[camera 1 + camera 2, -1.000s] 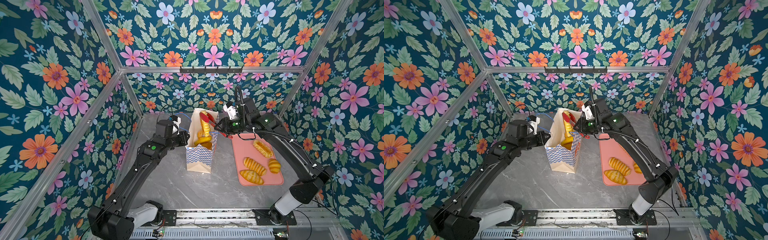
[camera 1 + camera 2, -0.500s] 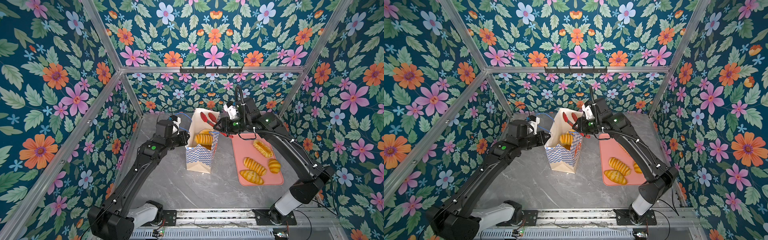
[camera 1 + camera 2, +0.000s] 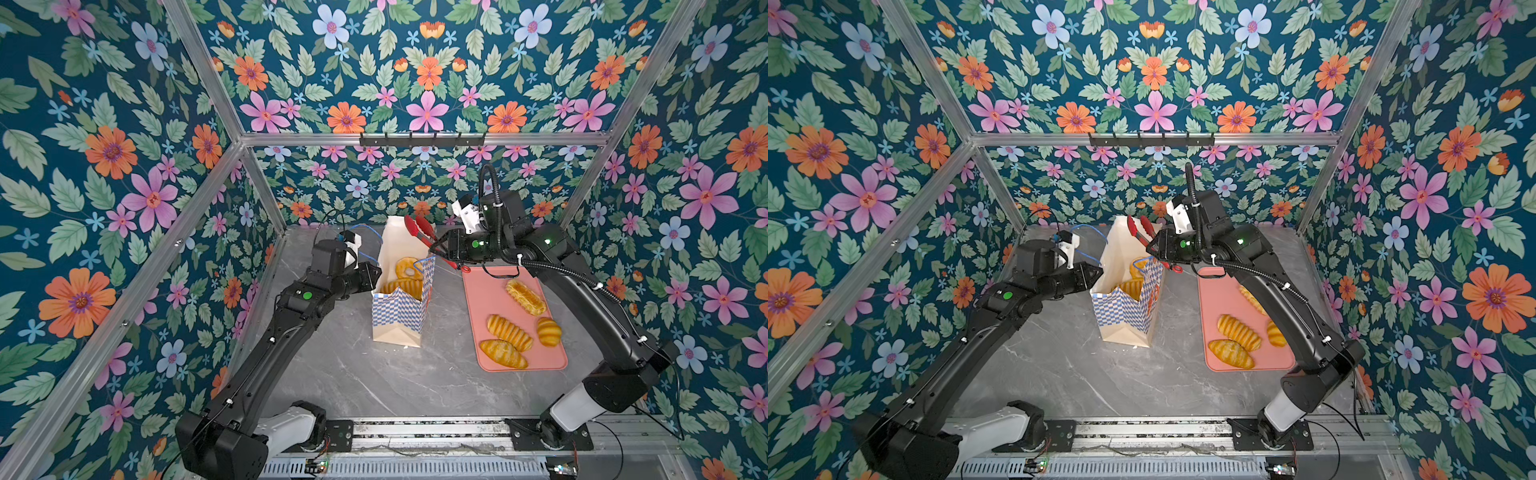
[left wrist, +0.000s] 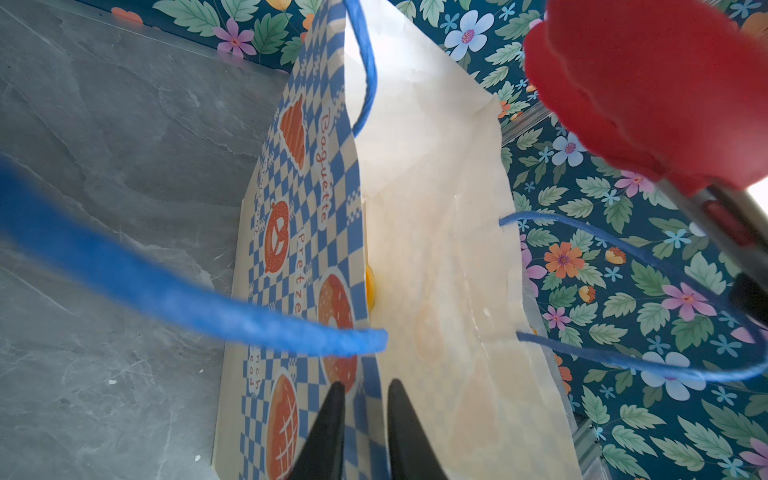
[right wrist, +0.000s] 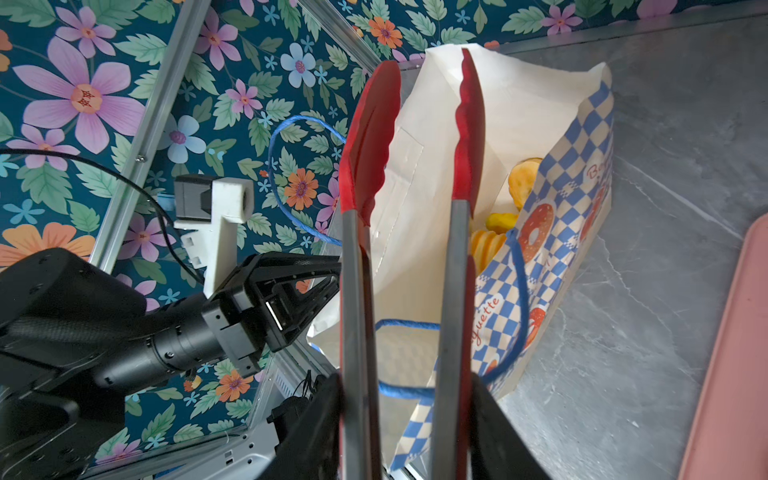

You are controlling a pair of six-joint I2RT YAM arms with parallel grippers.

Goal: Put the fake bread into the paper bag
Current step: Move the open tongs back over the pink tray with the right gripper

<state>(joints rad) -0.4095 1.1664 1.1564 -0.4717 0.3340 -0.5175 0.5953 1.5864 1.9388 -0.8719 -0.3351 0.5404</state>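
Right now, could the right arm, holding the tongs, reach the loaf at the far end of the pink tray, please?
Probably yes: its fingers hold the empty tongs over the paper bag, next to the tray; the loaf lies uncovered with nothing between.

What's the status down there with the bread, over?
Left gripper open, straddling paper bag rim. Right gripper shut on tongs, tips empty over bag mouth. Four fake bread pieces on pink tray. Nothing blocking.

Red-tipped metal tongs (image 3: 424,229), tips apart, raised over a grey marble tabletop (image 3: 374,382). Flat pink tray (image 3: 482,299) on its right side. Floral wallpaper (image 3: 424,62) all round, black hook rail (image 3: 422,140) at the back.
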